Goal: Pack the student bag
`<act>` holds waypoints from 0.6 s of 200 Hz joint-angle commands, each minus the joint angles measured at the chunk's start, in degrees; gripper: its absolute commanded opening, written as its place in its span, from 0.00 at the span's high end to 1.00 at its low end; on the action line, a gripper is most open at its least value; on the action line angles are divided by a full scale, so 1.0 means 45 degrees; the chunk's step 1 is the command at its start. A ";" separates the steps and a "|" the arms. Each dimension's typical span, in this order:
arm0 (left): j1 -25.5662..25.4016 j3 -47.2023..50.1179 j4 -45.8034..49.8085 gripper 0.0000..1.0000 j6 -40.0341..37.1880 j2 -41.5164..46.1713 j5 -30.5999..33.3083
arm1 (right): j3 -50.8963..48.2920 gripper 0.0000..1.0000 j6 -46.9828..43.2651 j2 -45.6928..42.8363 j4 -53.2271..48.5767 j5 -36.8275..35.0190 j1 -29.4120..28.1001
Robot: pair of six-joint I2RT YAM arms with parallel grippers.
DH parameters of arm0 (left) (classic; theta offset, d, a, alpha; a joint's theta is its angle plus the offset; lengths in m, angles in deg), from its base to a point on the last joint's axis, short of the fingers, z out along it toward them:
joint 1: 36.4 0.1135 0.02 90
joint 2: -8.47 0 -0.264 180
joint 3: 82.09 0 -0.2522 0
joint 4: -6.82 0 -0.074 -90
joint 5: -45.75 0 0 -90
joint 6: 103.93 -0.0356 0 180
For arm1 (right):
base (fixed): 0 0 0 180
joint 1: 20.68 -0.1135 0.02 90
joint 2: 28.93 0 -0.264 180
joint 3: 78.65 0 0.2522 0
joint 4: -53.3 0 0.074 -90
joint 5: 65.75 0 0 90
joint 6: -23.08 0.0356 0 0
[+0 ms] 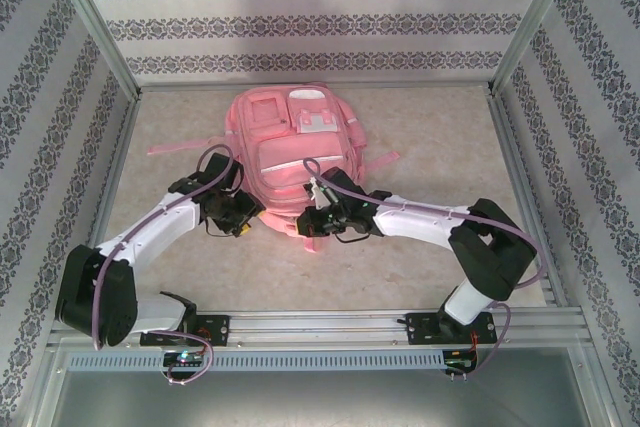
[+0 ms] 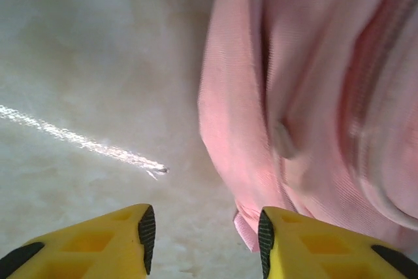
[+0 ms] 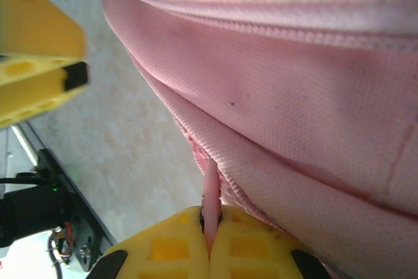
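The pink student bag (image 1: pixel 290 142) lies flat at the back middle of the table, front pockets up. My left gripper (image 1: pixel 243 223) hovers at its near left corner; in the left wrist view the gripper (image 2: pixel 206 240) is open, bare tabletop shows between its yellow fingers, and the right finger (image 2: pixel 307 243) sits against the bag's fabric edge (image 2: pixel 294 96). My right gripper (image 1: pixel 312 219) is at the bag's near edge. Seen from the right wrist, this gripper (image 3: pixel 209 227) is shut on a thin pink strap (image 3: pixel 210 184) that comes out from under the bag's seam (image 3: pixel 274 96).
Pink straps trail out on the table to the left (image 1: pixel 175 150) and right (image 1: pixel 380 160) of the bag. Patterned walls with metal posts (image 1: pixel 95 22) enclose three sides. A metal rail (image 1: pixel 320 327) runs along the near edge. The left gripper's yellow finger (image 3: pixel 36 76) appears in the right wrist view.
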 commanded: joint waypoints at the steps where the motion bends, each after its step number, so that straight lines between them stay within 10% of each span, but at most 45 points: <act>1: 0.0227 -0.0204 -0.0862 0.51 0.0150 -0.0258 0.0341 | -0.0109 1.00 0.0375 -0.0329 0.0491 0.0452 0.0128; 120: 0.0227 -0.1439 -0.2111 0.67 -0.0162 -0.2049 -0.0196 | -0.0498 1.00 0.0553 -0.0425 0.0945 0.0838 0.0163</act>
